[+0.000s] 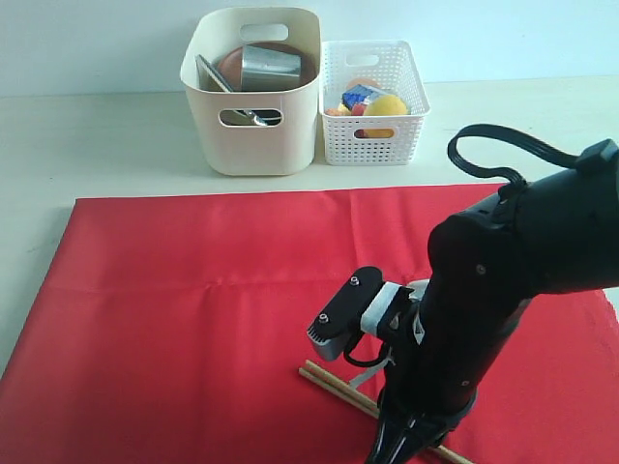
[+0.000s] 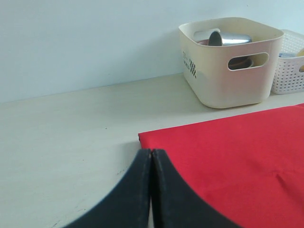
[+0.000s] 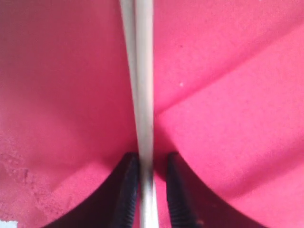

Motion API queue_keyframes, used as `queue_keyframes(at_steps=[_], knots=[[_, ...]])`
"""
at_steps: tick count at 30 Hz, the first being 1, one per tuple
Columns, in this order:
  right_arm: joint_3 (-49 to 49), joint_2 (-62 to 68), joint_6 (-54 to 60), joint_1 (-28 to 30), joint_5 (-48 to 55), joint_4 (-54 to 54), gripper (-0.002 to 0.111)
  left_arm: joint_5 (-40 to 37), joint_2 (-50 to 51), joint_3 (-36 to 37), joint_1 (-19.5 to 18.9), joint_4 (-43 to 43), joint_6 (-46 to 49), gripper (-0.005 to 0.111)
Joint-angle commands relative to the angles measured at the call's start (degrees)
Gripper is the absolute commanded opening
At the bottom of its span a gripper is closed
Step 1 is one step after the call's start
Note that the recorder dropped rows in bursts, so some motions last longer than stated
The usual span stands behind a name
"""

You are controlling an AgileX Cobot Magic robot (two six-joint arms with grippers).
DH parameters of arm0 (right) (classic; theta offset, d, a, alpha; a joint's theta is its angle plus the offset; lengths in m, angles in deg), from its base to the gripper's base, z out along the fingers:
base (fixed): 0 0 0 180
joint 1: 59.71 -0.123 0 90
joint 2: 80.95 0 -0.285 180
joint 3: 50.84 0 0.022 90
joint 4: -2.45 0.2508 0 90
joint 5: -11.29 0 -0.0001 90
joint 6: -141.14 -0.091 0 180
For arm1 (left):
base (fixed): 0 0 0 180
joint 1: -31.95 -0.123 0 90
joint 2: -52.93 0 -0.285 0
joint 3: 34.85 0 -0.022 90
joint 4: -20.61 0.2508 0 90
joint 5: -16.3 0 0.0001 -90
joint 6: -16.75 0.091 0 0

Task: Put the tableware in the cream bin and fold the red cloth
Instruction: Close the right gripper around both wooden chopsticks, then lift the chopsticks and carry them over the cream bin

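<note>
Right black robot arm (image 1: pixel 503 280) enters from the right side of the exterior view, elbow bent, forearm pitched steeply down. Right black two-finger gripper (image 1: pixel 401 443) points down, low. Wrist view: right gripper (image 3: pixel 152 161) jaws slightly apart, fingers (image 3: pixel 129 190) parallel with a narrow gap. Left black two-finger gripper (image 2: pixel 151 159): jaws pressed together, tips touching, held raised, roughly level.
</note>
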Motion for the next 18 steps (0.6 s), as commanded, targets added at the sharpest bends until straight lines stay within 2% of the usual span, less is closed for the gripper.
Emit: queue_keyframes(at_steps=[1,7,10,13,18], knots=[[0.0,0.3,0.2,-0.1,0.1,-0.4,0.03,0.1,-0.4,0.2,0.0,0.0,0.0,0.002],[0.0,1.5,0.6,-0.1,-1.6,-0.6,0.029,0.1,-0.4,0.2,0.0,0.0,0.0,0.002],[0.0,2.4,0.6,-0.1,-1.8,-0.6,0.019,0.1,-0.4,0.2,0.0,0.0,0.0,0.002],[0.0,2.8,0.6,-0.1,-2.2,-0.7,0.002,0.1,-0.4,0.2,0.0,0.0,0.0,0.002],[0.0,1.9,0.6,-0.1,-1.2,-0.5,0.0,0.1,-0.4,0.2,0.0,0.0,0.0,0.002]])
